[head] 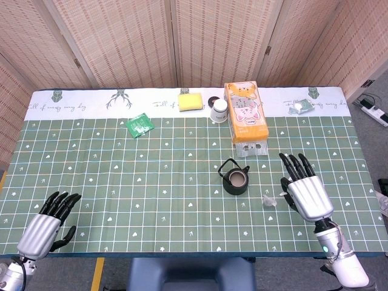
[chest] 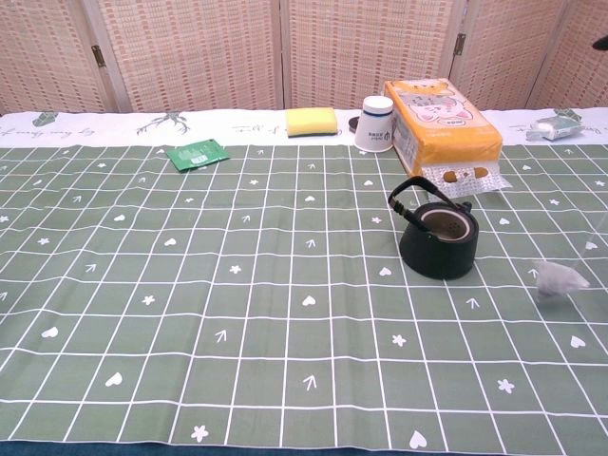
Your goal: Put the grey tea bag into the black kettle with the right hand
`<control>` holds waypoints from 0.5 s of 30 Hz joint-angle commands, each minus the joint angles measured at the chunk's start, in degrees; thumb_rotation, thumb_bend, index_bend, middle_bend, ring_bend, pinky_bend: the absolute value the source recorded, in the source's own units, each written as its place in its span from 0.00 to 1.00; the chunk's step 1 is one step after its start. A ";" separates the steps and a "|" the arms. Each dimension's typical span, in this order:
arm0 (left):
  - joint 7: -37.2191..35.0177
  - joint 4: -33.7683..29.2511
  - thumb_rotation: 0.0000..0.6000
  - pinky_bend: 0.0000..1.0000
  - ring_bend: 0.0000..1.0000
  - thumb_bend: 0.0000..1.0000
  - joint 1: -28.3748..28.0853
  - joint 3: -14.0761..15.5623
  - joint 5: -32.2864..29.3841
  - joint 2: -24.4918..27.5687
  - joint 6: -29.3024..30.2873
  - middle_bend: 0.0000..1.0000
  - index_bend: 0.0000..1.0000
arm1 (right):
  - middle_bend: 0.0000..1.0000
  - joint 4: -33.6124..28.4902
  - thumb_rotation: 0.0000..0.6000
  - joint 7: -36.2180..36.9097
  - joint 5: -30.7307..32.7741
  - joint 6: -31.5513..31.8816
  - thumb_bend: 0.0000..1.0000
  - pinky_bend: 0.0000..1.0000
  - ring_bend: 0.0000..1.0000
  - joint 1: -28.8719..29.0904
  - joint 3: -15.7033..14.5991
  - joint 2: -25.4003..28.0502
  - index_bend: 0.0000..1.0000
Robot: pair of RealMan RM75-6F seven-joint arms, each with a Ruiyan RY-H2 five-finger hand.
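Right hand (head: 307, 193) is floating over the green table (head: 121, 176) with its fingers (head: 295, 166) spread wide and pointing away from the robot. It is holding the grey tea bag by its string. Just beside its thumb side, the grey tea bag (head: 268, 199) is showing as a small pale blur, and it is hanging in the air. In the chest view the tea bag (chest: 557, 280) is looking blurry too. A little further on that same side, the black kettle (head: 234, 177) is sitting upright with no lid on, its handle tipped back. Past the kettle, away from the robot, an orange box (head: 245, 113) is lying near a white cup (head: 219, 110) and a yellow sponge (head: 191, 101). A green packet (head: 140, 125) is lying further off. Way across the table, the left hand (head: 45, 223) is floating over the near edge with its fingers apart, holding nothing
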 commanded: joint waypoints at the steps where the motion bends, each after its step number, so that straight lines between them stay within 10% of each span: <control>1: -0.43 -0.01 1.00 0.00 0.04 0.45 -0.06 -0.04 -0.08 0.21 -0.01 0.07 0.00 | 0.05 -3.88 1.00 -3.71 2.09 0.35 0.43 0.00 0.05 0.85 1.73 1.36 0.61; 15: -2.85 0.78 1.00 0.00 0.04 0.45 -0.86 -0.49 -1.33 0.68 -1.24 0.07 0.00 | 0.05 -12.26 1.00 -11.36 6.33 0.67 0.43 0.00 0.05 3.27 4.42 2.67 0.61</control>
